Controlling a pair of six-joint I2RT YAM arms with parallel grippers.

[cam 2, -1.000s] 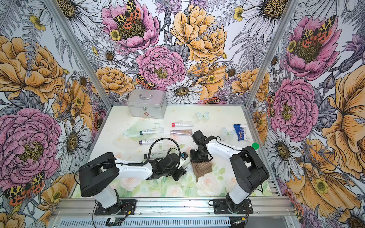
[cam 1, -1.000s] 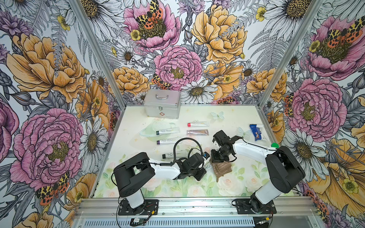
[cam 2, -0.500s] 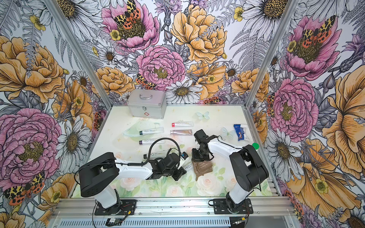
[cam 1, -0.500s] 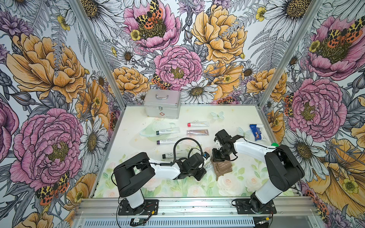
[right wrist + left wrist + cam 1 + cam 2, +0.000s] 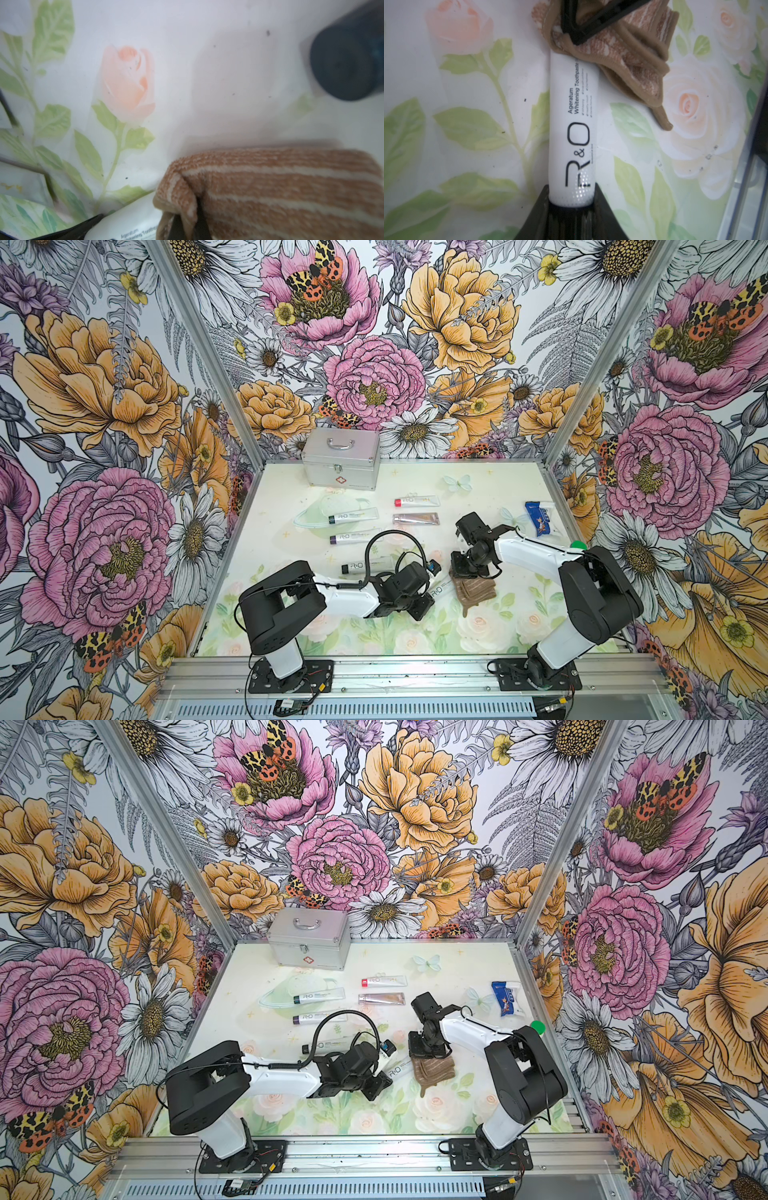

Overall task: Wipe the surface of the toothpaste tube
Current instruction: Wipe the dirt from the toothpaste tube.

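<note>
Though several tubes lie about the bench (image 5: 415, 639), the one that matters is the white toothpaste tube (image 5: 572, 124), down at the front between the two arms. The left pincer (image 5: 571, 200) is clamped on its logo end, and the tube's long axis runs straight out from those jaws toward the right arm. At that far end the right pincer (image 5: 187, 225) is closed on a fold of brown striped cloth (image 5: 280, 187), which lies over the tube's tip, touching it. So the right arm is the one placed to wipe. I'd judge its stroke must travel along the tube's length, toward the left pincer, across the bare printed stretch between. Whether the tube rests on the bench or hangs just above it, I cannot tell.
</note>
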